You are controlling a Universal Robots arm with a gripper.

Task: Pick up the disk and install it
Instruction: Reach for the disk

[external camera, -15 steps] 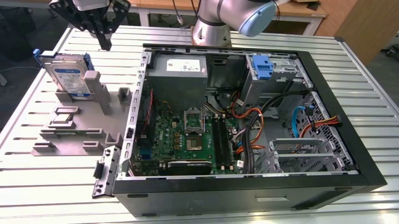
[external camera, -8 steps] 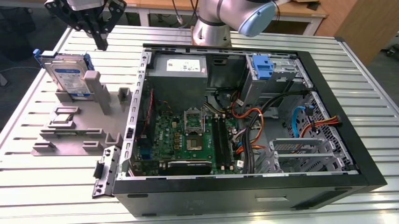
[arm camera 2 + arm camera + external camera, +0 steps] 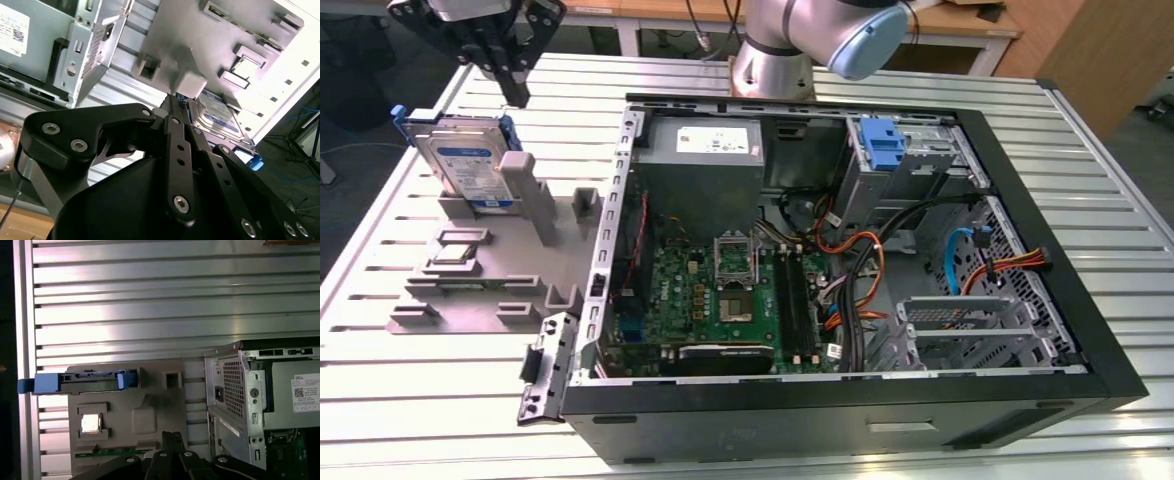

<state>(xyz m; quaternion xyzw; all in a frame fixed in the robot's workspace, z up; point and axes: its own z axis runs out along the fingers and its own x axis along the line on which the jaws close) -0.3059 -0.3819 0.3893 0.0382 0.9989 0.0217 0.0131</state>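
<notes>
Claw, exterior view: the claw [image 3: 518, 96] hangs pointing down over the slatted table [image 3: 400, 400]. Its two black fingers are drawn together to a narrow tip with nothing between them.
Disk, exterior view: the disk [image 3: 464, 160] stands on edge in a grey holder [image 3: 467, 300], just below the claw. The claw's tip is close above the end of the disk's upper edge that lies toward the case.
Case, exterior view: the open computer case [image 3: 854, 405] lies to the exterior view's right of the claw. The grey power supply [image 3: 700, 145] is the part inside it nearest the claw.
Claw, second wrist view: the claw [image 3: 173, 100] has its linkages folded in and its fingers closed on nothing.
Disk, second wrist view: the disk [image 3: 220, 117] sits just past the fingertips with its label showing, beside a grey post [image 3: 191, 84] of the holder.
Claw, first wrist view: the claw [image 3: 172, 436] has its tips side by side and empty, over the holder.
Disk, first wrist view: the disk [image 3: 80, 381] is seen edge-on in its blue carrier. It is off to one side of the claw, and the case is off to the other.
</notes>
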